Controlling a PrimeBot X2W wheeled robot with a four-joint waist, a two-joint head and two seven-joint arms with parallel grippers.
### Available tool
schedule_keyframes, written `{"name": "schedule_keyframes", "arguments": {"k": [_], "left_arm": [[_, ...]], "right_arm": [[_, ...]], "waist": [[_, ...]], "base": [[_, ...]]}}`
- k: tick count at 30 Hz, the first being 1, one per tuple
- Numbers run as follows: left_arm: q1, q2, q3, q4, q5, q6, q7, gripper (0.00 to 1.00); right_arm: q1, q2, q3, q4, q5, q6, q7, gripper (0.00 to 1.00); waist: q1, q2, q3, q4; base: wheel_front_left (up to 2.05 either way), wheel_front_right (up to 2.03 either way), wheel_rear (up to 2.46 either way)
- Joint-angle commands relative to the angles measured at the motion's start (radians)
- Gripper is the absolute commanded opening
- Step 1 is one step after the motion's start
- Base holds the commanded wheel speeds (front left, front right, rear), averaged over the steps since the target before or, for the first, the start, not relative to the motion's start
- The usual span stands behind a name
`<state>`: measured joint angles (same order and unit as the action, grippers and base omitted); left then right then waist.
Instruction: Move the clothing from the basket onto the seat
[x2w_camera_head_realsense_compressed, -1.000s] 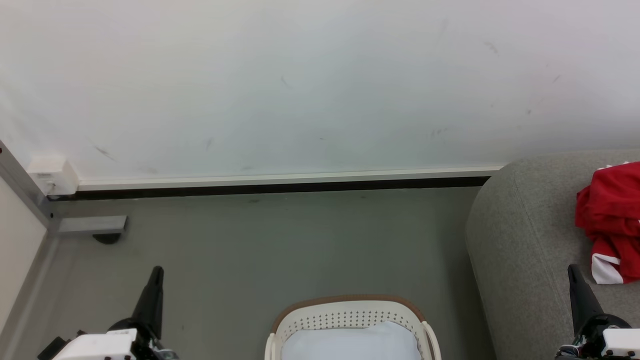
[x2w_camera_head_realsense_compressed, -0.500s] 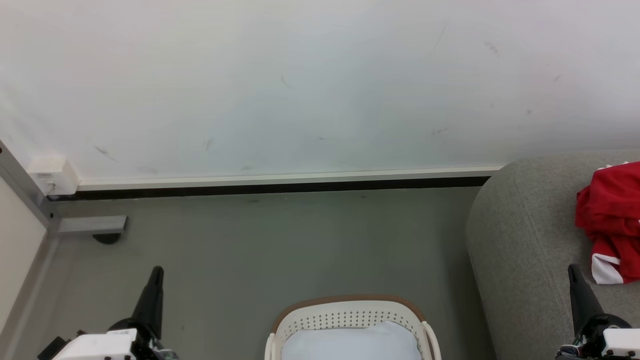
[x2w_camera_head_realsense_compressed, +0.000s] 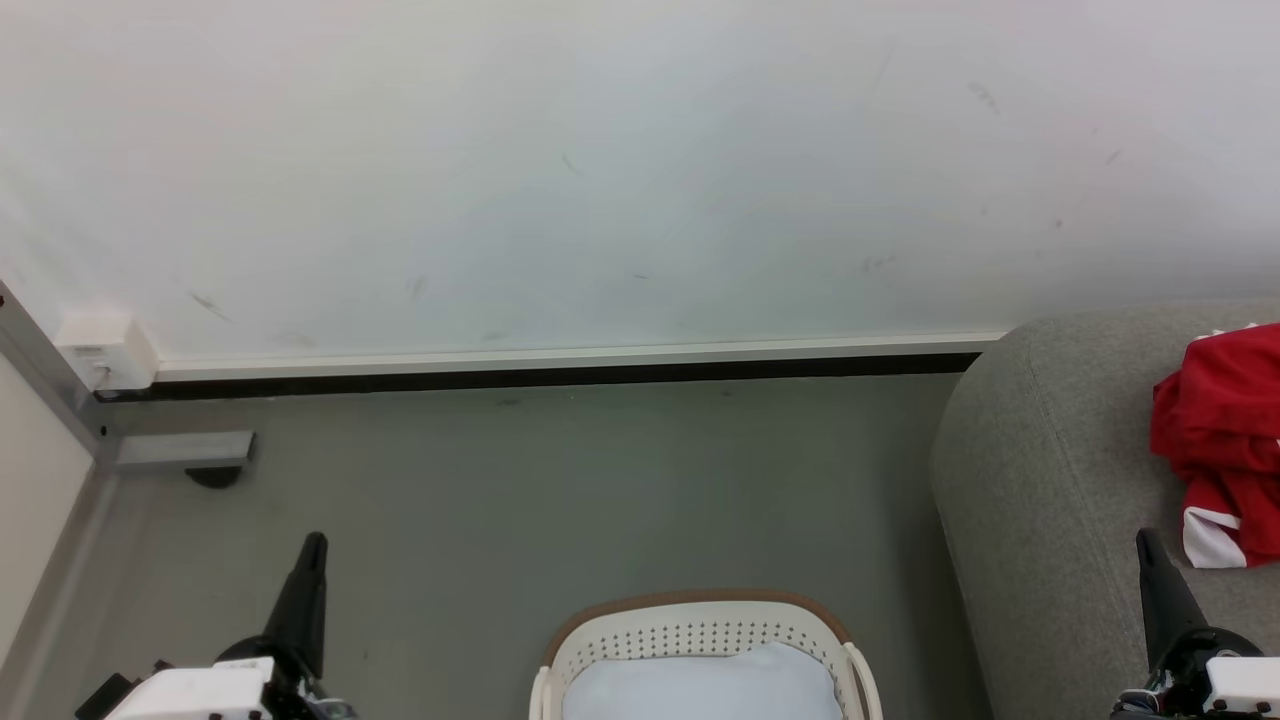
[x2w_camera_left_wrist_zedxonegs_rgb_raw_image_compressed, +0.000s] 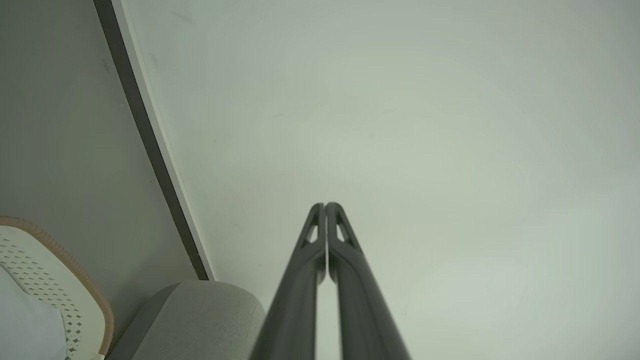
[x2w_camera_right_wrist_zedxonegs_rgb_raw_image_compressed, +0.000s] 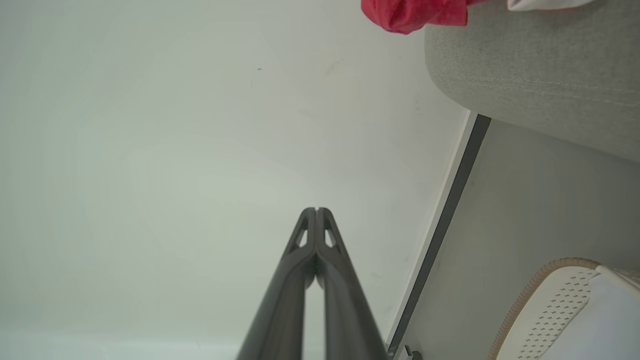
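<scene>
Head view: clothing (x2w_camera_head_realsense_compressed: 1215, 425) on seat (x2w_camera_head_realsense_compressed: 1050, 500) — wrist views: left tool (x2w_camera_left_wrist_zedxonegs_rgb_raw_image_compressed: 325, 205), right tool (x2w_camera_right_wrist_zedxonegs_rgb_raw_image_compressed: 317, 210) clenched, empty.

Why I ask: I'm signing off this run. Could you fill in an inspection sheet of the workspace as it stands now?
Surface: grey floor; the basket stands on it.
Job's things: the clothing lies crumpled on the seat; the basket has no red garment in the part that shows.
Clutter: a pale blue-white cloth lies in the basket.
Grippers: left gripper shut, holding nothing; right gripper shut, holding nothing, raised by the seat.
Cables: short wires at the grippers' wrists.
Surroundings: scuffed white wall with a dark baseboard; a small white box and a metal bracket at the left corner.
</scene>
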<state>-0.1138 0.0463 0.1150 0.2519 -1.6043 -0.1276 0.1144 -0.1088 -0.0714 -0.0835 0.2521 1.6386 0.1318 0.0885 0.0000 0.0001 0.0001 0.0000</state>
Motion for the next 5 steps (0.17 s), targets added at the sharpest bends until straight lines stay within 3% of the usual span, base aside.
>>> {"name": "schedule_keyframes", "arguments": {"k": [1,5], "left_arm": [[-0.008,0.007,0.003,0.001,-0.013,-0.006,0.005,0.00],[-0.008,0.007,0.003,0.001,-0.013,-0.006,0.005,0.00]], "right_arm": [[-0.009,-0.002,-0.004,-0.004,0.001,-0.002,0.005,0.00],[-0.009,-0.002,-0.005,-0.004,0.000,-0.002,0.004,0.00]], "waist": [[0.0000,-0.0001,0.000,0.000],[0.0000,-0.0001,0.000,0.000]], "base": [[0.00,0.00,0.00],[0.00,0.00,0.00]]}}
